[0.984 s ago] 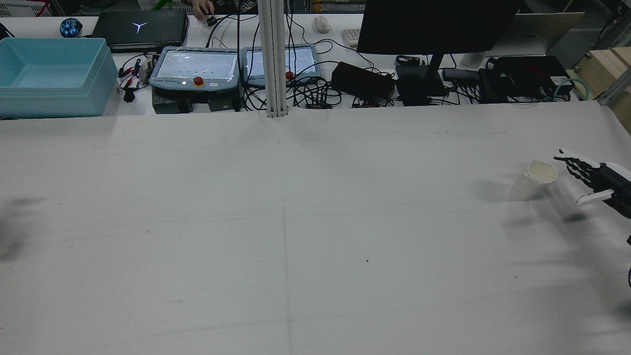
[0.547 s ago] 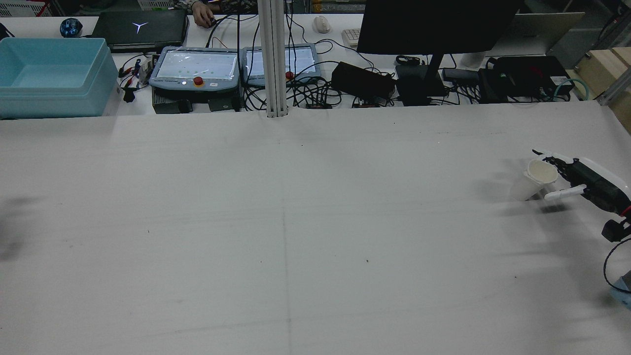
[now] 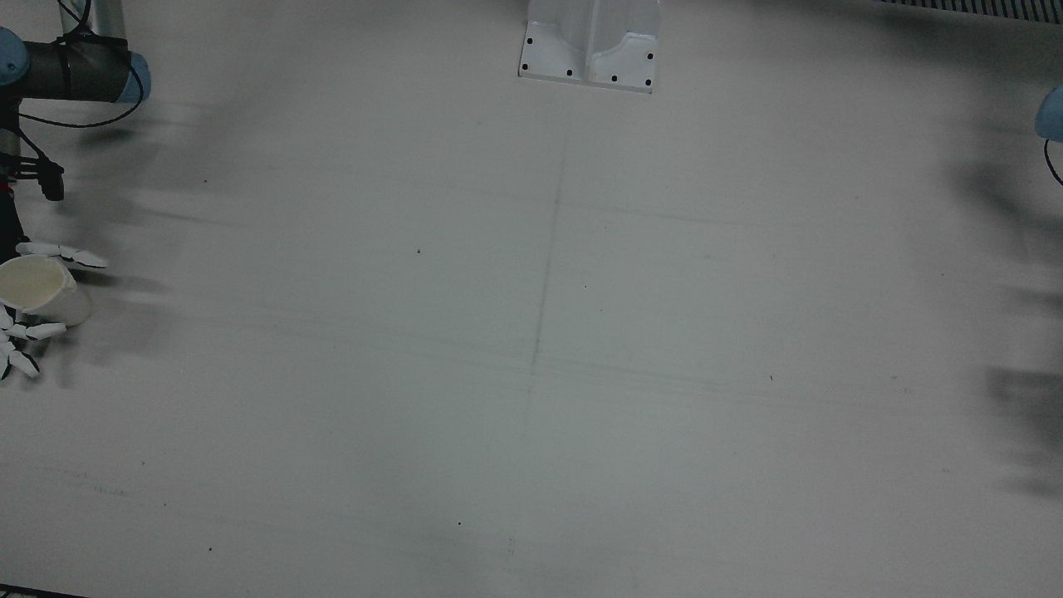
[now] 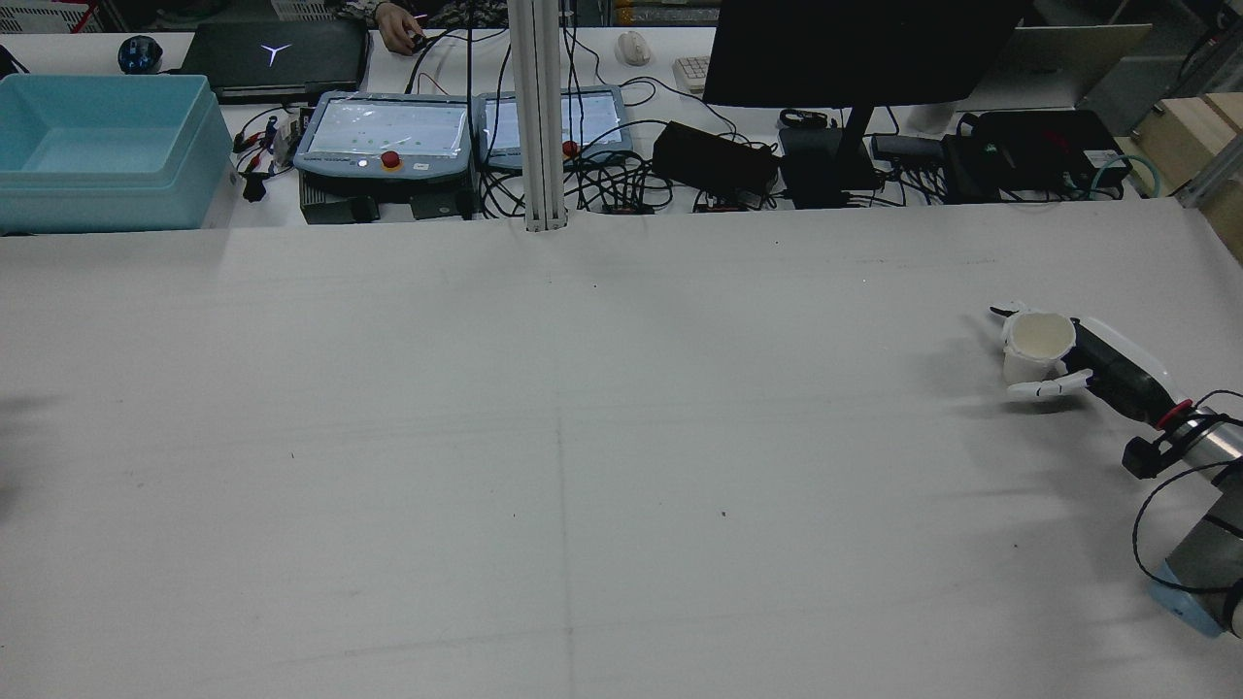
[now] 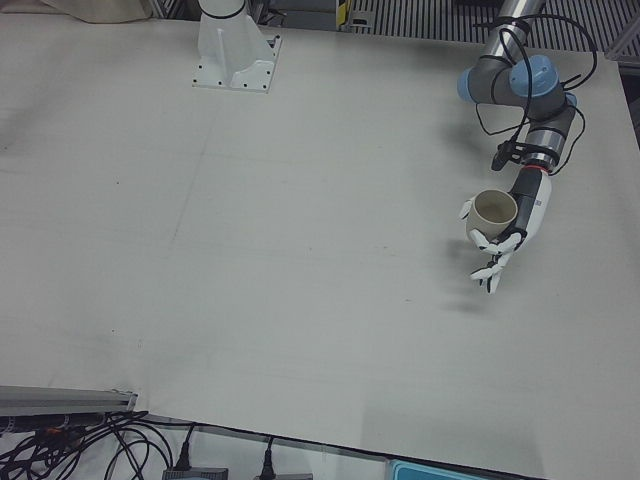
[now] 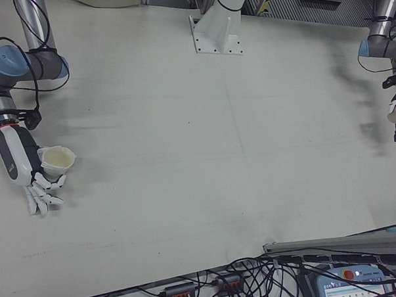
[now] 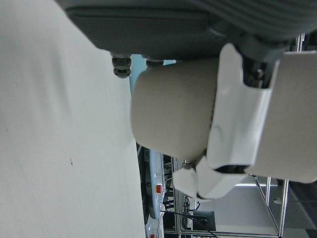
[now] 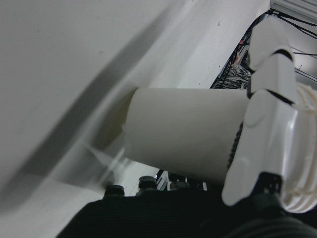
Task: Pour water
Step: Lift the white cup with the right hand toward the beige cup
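Far right of the rear view: the right hand [image 4: 1068, 374] has its fingers curled around a white cup [image 4: 1037, 342], low over the table [image 4: 583, 437]. Right side of the left-front view: the left hand [image 5: 508, 238] grips a second cup [image 5: 493, 210]. Both seem grasped; next, probably bring them together and tip one over the other

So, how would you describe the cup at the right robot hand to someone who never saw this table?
In the rear view, follow the wide white table to its right edge, where the right robot hand reaches in. In its grasp stands a cream paper cup, upright and open on top; nothing else stands on the table near it.
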